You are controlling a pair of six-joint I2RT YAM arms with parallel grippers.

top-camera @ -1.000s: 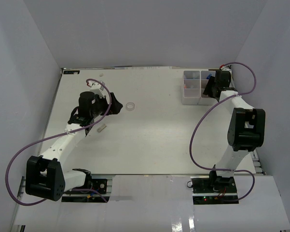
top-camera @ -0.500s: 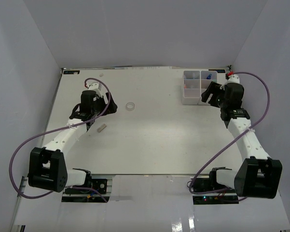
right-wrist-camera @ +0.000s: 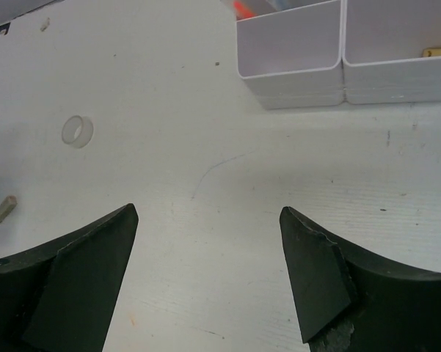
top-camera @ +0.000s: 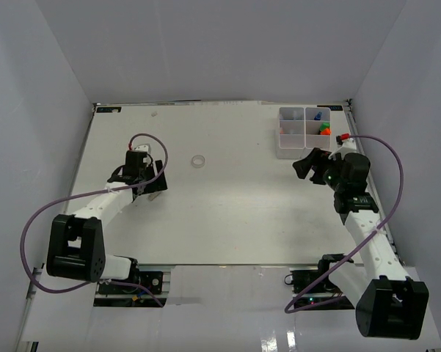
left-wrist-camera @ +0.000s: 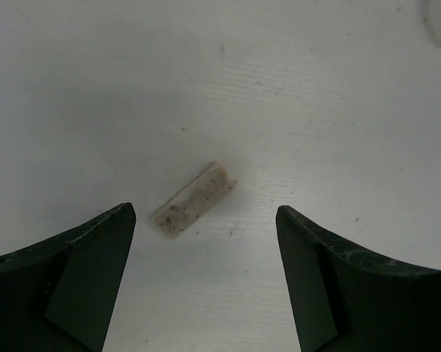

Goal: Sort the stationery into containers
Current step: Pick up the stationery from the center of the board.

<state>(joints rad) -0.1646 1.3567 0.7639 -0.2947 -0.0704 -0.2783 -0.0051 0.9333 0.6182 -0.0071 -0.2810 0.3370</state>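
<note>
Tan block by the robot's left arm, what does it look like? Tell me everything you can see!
The tan block is a small oblong piece, pale beige with dark specks and smudges, a bit like a worn eraser. It lies flat and slanted on the white table, alone, with nothing else touching it. The left gripper hangs over it, its open jaws standing to either side without touching it.

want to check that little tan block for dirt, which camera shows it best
The left wrist view: the tan block lies large, sharp and speckled between the open fingers of the left gripper, untouched. The right wrist view shows it only as a tiny piece at its left edge. From the top it is small and partly hidden beneath the left gripper.
</note>
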